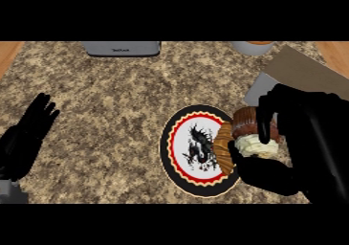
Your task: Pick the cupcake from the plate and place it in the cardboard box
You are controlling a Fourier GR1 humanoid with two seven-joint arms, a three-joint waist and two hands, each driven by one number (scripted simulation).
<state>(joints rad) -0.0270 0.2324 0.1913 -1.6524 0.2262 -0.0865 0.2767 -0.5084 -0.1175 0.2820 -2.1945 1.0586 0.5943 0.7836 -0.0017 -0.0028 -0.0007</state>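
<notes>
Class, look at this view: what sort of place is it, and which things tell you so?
Probably a kitchen: a speckled stone counter, a patterned plate, and a cupcake held in the right hand.

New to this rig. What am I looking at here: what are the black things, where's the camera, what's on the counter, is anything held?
The one picture comes from the robot's head, looking steeply down at a speckled counter. The black shapes are its two hands. The left hand rests open near the left edge. The right hand curls round a cupcake, tipped on its side at the right rim of a patterned plate. Behind that hand sits the cardboard box, partly hidden. At the far edge are a grey appliance and part of a round container; I cannot tell what either is.
</notes>
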